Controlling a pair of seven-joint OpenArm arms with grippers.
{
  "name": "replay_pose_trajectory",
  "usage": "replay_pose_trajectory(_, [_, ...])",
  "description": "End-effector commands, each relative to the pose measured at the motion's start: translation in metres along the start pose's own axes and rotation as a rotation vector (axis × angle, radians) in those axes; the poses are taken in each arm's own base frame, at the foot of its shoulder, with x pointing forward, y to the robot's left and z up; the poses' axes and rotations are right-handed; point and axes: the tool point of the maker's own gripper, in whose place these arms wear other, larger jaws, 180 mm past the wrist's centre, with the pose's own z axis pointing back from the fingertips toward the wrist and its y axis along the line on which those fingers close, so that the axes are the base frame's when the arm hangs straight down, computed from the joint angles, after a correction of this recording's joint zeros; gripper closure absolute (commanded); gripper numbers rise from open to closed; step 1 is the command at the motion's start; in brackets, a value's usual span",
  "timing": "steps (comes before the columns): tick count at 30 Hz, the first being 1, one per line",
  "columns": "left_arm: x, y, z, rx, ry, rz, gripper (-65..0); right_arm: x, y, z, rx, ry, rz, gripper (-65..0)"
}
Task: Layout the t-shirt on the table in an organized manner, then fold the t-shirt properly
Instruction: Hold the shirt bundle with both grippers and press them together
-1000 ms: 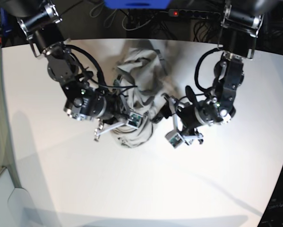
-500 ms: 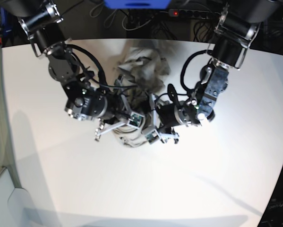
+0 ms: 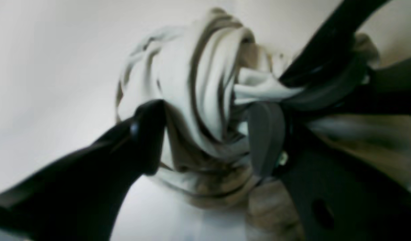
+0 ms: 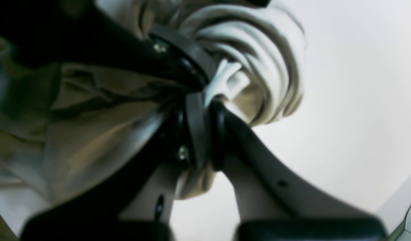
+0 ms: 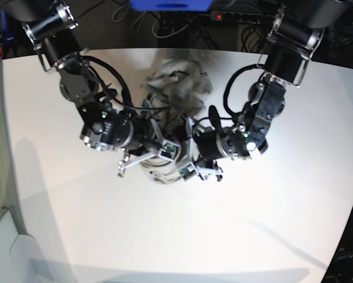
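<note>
On the table (image 5: 76,224), the bunched t-shirt (image 5: 176,88) runs front-to-back, right fingers (image 4: 195,110) clamping it, left fingers (image 3: 148,134) apart.

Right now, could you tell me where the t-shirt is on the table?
In the base view the t-shirt lies bunched just behind the middle of the table, between the arms; the right gripper pinches a fold while the left gripper straddles it.

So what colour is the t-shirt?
Plain light grey-beige, no pattern. The t-shirt shows best in the left wrist view.

Base view high overhead facing down on table (image 5: 58,224), both wrist views close, sharing t-shirt (image 5: 179,88)
</note>
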Motion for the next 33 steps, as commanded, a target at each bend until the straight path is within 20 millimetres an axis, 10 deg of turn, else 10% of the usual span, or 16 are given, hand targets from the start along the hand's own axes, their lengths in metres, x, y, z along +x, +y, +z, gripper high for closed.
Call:
replay_pose_trajectory(1, [0.024,0.002,0.000,-0.005,-0.071,-0.010,-38.2,0.016,-0.011,0.006,-0.027,-0.057,0.005,-0.5])
replay_pose_trajectory(15, [-0.007,-0.024,-0.049,-0.036,0.021,0.007,-37.8,0.026,-0.010,0.008,-0.029,-0.084,0.006,-0.5])
replay_pose_trajectory(23, [-0.001,-0.008,-0.046,0.002,0.010,0.023,-8.0,0.032,-0.011,0.012,-0.039,-0.100,0.013,-0.5])
replay_pose_trajectory(33, [-0.009,0.035,-0.023,0.119,-0.019,0.121,-6.2,0.017,-0.014,0.013,-0.045,-0.069,0.022,-0.5])
